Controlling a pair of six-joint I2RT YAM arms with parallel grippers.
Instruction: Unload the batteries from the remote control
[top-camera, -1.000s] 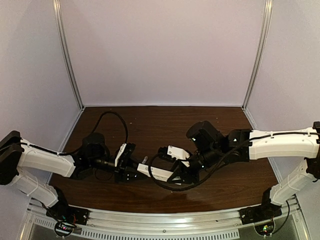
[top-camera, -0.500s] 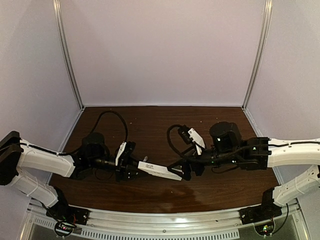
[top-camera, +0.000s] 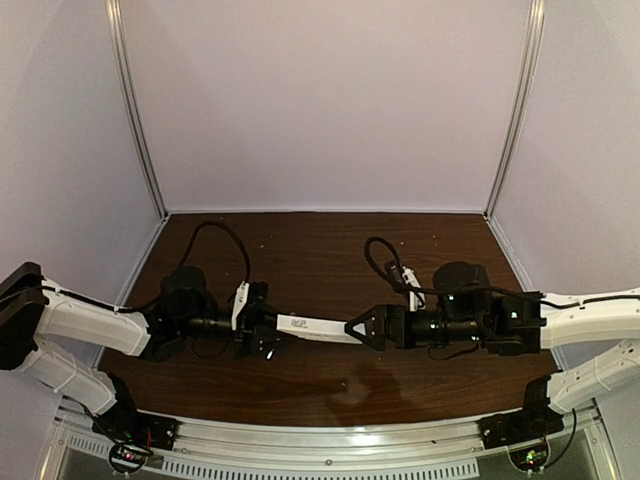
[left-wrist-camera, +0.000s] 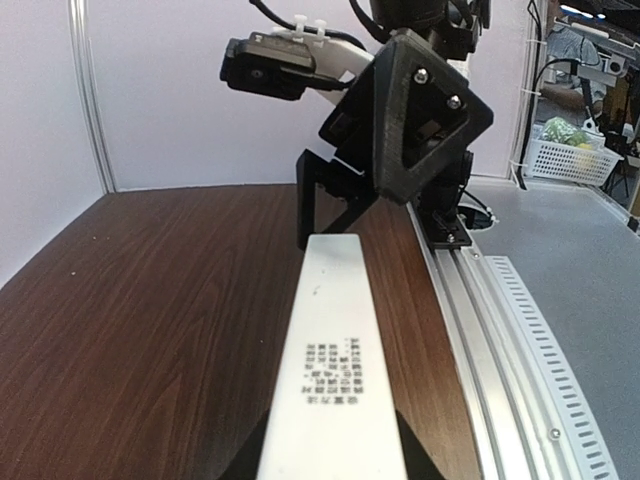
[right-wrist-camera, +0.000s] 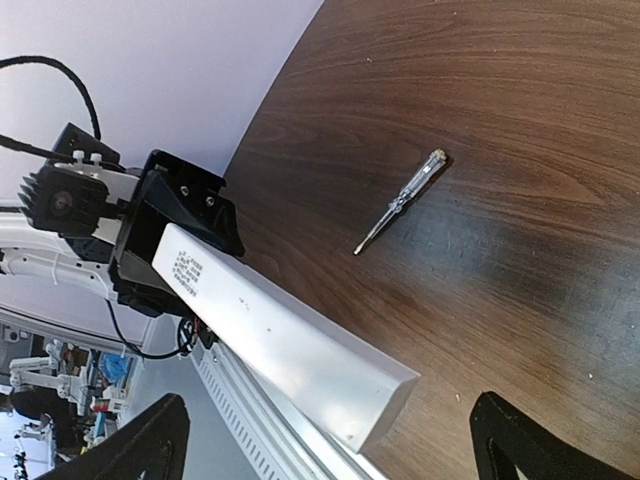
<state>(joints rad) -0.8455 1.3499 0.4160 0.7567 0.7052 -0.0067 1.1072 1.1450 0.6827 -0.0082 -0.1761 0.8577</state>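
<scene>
The left gripper (top-camera: 264, 329) is pinching one end of the white remote control (top-camera: 315, 327), holding it roughly level above the dark wooden table (top-camera: 320, 250). The right gripper (top-camera: 356, 328) is facing the remote's free end with its fingers (right-wrist-camera: 150, 448) spread wide on either side, gripping nothing. A small screwdriver (right-wrist-camera: 400, 200) is lying on the table nearby.

White arm shells (top-camera: 85, 322) with black joints (top-camera: 190, 290), looping black cables (top-camera: 213, 225), silver screws (left-wrist-camera: 417, 75).

Top external: looking down from behind, far above left pincer (top-camera: 268, 333) and right pincer (top-camera: 350, 328).
Wrist views: facing each other closely, the remote control (left-wrist-camera: 333, 380) held in the left pincer only.
</scene>
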